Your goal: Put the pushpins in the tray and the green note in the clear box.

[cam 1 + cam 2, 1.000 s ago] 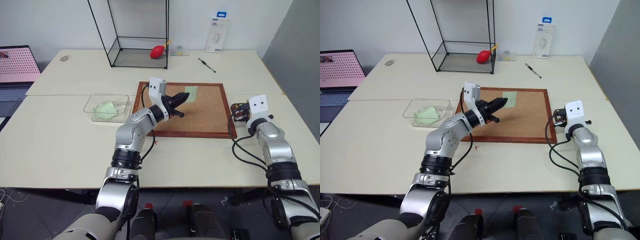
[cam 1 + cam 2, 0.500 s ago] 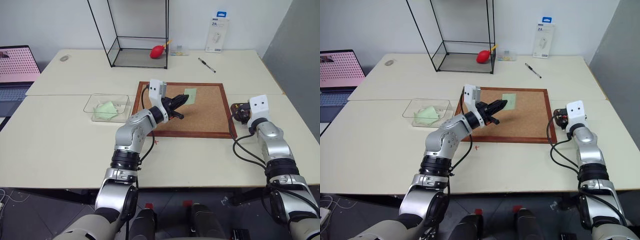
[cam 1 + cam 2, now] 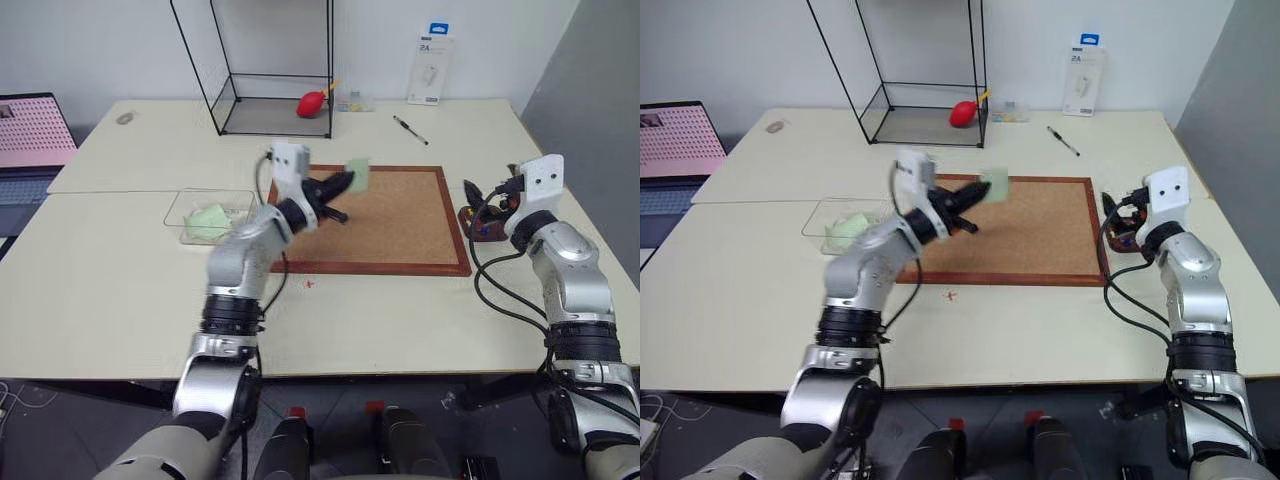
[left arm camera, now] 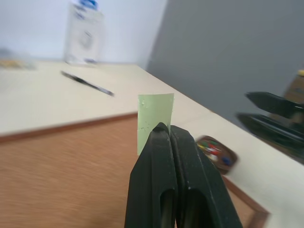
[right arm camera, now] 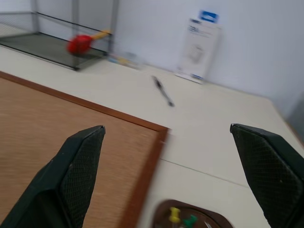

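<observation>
My left gripper (image 4: 165,127) is shut on the lower edge of the green note (image 4: 155,118) and holds it in the air over the cork board's (image 3: 385,225) far left part. The clear box (image 3: 183,212) lies to the left of the board, with pale green paper (image 3: 207,219) inside. The tray (image 3: 478,222) sits off the board's right edge and holds several pushpins (image 5: 175,214) with coloured heads. My right gripper (image 5: 166,128) hangs open a little above the tray, with nothing between its fingers.
A tall wire-framed glass case (image 3: 270,75) with a red object (image 3: 312,103) stands at the back. A pen (image 3: 411,130) and a white package (image 3: 430,72) lie at the back right. A laptop (image 3: 35,130) sits at the far left.
The green note has come off the cork board, and my left gripper has carried it up and to the left. My right gripper has opened and risen from the tray.
</observation>
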You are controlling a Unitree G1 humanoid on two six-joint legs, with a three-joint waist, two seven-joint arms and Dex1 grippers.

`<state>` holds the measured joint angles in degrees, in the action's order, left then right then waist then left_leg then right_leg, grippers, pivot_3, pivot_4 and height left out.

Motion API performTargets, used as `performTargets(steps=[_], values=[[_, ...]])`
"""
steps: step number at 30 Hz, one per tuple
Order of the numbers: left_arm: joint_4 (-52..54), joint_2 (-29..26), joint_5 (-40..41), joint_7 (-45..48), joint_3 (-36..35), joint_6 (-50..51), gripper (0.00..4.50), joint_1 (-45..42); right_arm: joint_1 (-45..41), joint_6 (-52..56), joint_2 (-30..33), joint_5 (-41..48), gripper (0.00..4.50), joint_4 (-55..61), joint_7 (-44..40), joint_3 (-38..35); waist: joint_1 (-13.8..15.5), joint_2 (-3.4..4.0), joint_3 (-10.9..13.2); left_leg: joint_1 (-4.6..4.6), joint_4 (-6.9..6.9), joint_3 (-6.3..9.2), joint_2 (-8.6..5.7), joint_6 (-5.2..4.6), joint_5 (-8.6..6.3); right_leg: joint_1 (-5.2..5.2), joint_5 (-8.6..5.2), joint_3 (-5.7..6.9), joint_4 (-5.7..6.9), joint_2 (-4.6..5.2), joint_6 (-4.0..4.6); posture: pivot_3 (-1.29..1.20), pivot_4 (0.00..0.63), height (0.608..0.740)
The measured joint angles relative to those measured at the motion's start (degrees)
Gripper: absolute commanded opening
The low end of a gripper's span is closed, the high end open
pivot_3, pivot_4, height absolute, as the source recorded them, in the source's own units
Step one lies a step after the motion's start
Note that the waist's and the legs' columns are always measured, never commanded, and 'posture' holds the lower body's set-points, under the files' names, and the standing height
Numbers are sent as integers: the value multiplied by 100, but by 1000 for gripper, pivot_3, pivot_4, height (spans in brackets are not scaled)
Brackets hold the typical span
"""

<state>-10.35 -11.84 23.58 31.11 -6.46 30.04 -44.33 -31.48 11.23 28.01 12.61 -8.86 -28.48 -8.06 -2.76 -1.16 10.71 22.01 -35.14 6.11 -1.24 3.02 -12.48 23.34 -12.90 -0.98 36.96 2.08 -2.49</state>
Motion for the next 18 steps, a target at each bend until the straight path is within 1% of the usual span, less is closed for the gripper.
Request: performTargets(steps=[2,4,6,8,12,18], values=[[340,-355,-88,-151,-51,92,0,128,84,158,-69,300,4472,519,-444,211,-17,0,0,-3,0,1,1,0,0,-1,0,0,0,0,0,0,150,740],[523,-859,-316,-290,-74,126,0,363,93,377,-207,581,4472,1047,-787,518,-65,4,2,-10,3,1,7,0,0,-1,0,-1,5,-4,0,0,150,740],[592,-1308,-582,-427,-106,146,0,597,18,664,-312,772,4472,1353,-1051,832,-65,4,3,-10,3,6,9,0,0,0,0,3,7,-6,1,0,150,740],[593,-1647,-798,-569,-205,184,0,768,-67,902,-399,901,4472,1559,-1284,1149,-37,4,4,-7,1,13,7,0,0,0,-1,9,8,-5,1,0,150,740],[361,-2037,-1094,-809,-356,61,0,884,-433,1205,-561,894,4472,1574,-1647,1682,42,2,5,-2,2,12,0,1,0,0,-1,9,-2,3,1,0,150,740],[-427,-2076,-1422,-979,-400,-344,0,900,-725,1209,-776,649,4472,1228,-1784,2113,125,-2,7,10,3,16,-3,2,0,8,-1,14,-5,8,2,0,150,740]])
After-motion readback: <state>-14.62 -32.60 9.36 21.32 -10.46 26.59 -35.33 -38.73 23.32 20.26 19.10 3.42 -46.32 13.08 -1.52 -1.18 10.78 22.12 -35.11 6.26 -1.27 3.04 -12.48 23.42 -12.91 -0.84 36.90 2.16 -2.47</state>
